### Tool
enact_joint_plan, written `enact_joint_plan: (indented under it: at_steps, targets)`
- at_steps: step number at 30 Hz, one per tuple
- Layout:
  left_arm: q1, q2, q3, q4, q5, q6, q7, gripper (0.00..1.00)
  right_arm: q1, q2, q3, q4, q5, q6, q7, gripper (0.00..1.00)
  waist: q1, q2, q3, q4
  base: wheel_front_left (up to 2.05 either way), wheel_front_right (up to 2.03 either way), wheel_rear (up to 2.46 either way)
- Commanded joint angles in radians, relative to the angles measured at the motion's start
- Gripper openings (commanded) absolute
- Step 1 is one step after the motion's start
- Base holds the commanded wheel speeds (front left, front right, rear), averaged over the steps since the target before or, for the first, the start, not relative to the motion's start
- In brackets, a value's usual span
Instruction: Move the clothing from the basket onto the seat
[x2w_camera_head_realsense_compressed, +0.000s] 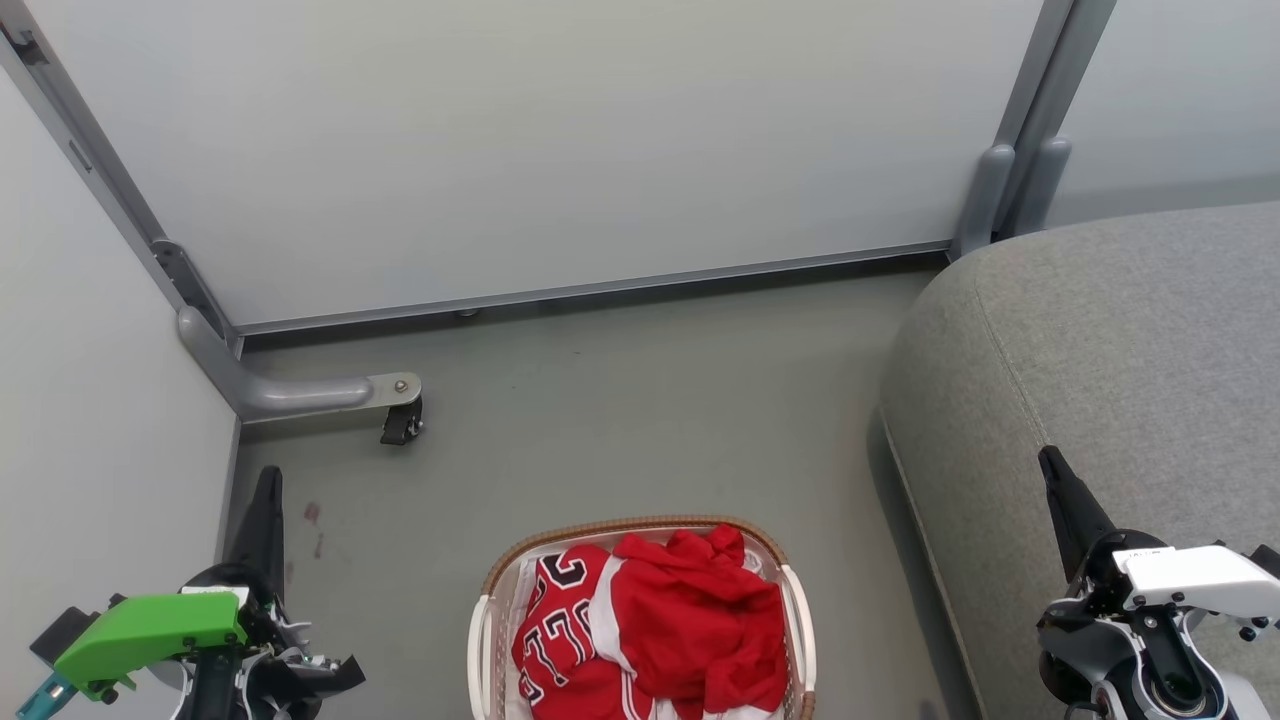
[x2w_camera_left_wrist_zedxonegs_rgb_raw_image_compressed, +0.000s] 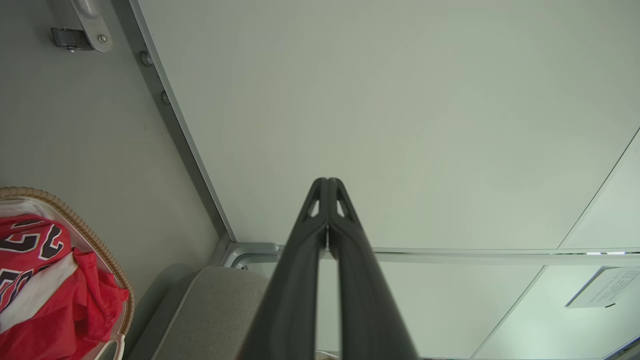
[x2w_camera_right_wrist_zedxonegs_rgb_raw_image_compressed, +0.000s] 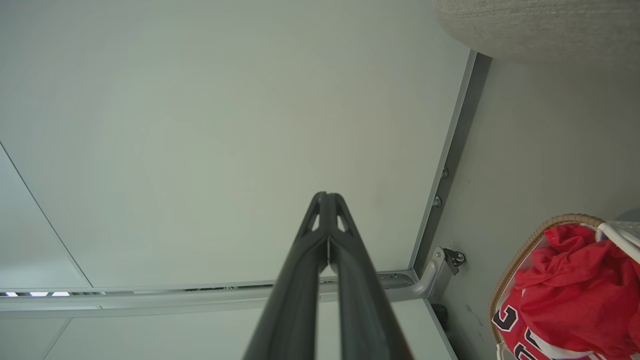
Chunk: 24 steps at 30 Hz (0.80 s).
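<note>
Clothing (x2w_camera_head_realsense_compressed: 680, 620) lies in the basket (x2w_camera_head_realsense_compressed: 640, 527).
The left claw (x2w_camera_head_realsense_compressed: 266, 490) and right claw (x2w_camera_head_realsense_compressed: 1055, 472) are both closed, empty; the basket stands between them, the seat (x2w_camera_head_realsense_compressed: 1100, 340) by the right claw.

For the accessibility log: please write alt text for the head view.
A white basket holding red clothing sits on the grey floor at bottom centre, with the grey seat to its right. The left gripper and right gripper flank it, jaws shut, touching nothing.
</note>
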Motion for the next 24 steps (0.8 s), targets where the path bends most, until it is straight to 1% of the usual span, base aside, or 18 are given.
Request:
enact_joint_plan:
  at_steps: [1,24]
  targets:
    - [-0.011,0.005,0.002,-0.001,-0.005,-0.006,0.004,0.0,0.002,-0.006,-0.001,-0.003,0.003,0.0,0.003,0.0,0.0,0.0,0.0,0.0,0.0,0.0,0.0]
    - [-0.011,0.006,0.002,-0.001,-0.005,-0.006,0.004,0.0,0.002,-0.006,-0.001,-0.003,0.003,0.0,0.003,0.0,0.0,0.0,0.0,0.0,0.0,0.0,0.0]
